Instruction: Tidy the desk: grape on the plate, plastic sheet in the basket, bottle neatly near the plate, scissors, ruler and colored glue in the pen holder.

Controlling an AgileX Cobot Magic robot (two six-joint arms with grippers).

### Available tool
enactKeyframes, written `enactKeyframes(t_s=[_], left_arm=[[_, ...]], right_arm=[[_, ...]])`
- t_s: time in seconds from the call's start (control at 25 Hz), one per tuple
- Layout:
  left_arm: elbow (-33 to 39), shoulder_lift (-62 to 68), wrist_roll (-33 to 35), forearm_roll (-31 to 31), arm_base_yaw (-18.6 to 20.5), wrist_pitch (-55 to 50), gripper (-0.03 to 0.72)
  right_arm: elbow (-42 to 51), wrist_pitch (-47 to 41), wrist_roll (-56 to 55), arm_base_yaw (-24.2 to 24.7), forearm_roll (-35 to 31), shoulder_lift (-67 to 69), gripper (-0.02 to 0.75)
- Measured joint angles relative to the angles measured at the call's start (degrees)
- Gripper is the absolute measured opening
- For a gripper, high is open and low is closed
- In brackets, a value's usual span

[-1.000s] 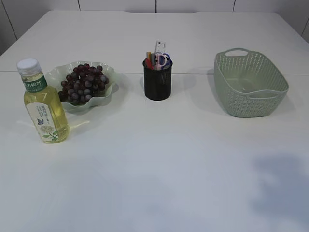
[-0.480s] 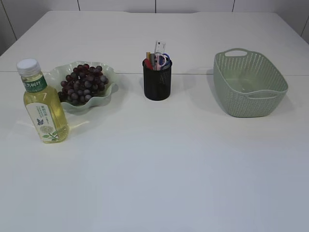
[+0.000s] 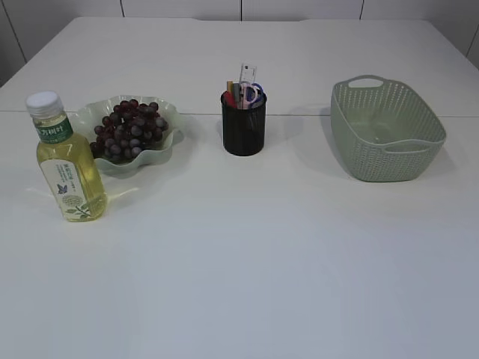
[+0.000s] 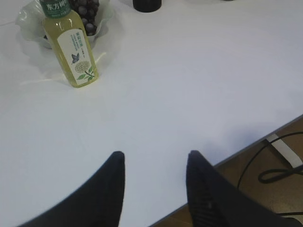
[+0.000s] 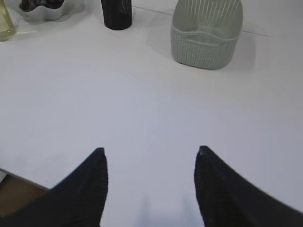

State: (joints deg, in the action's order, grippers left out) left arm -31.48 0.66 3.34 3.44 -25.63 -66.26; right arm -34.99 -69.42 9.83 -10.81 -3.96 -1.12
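My left gripper (image 4: 154, 158) and right gripper (image 5: 150, 153) hang spread and empty over smooth white table (image 3: 247, 262). Beyond: glossy plastic bottle (image 3: 67, 161) upright beside the wavy-rimmed plate (image 3: 166, 142) of grapes (image 3: 129, 127), black mesh pen holder (image 3: 243, 127), perforated green basket (image 3: 389, 131).

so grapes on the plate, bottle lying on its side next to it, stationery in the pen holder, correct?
Not quite: the bottle stands upright beside the plate, as the exterior view shows. The grapes are on the plate and the stationery is in the pen holder.
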Motion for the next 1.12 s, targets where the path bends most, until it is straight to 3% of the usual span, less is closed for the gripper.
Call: enactKeyframes(t_s=[0.2, 0.8, 0.92, 1.12], left_arm=[[1.19, 0.00, 0.00, -0.12, 0.00, 2.47, 0.319], [1.31, 0.00, 0.00, -0.02, 0.14, 2.67, 0.309], [1.31, 0.00, 0.00, 0.22, 2.72, 2.67, 0.309], [1.31, 0.00, 0.00, 1.01, 10.41, 2.67, 0.309]], right_arm=[[4.05, 4.51, 0.59, 0.00, 0.12, 0.00, 0.459], [6.17, 3.65, -0.29, 0.00, 0.34, 0.00, 0.459], [6.17, 3.65, -0.41, 0.00, 0.34, 0.00, 0.459], [6.17, 3.65, -0.41, 0.00, 0.34, 0.00, 0.459]])
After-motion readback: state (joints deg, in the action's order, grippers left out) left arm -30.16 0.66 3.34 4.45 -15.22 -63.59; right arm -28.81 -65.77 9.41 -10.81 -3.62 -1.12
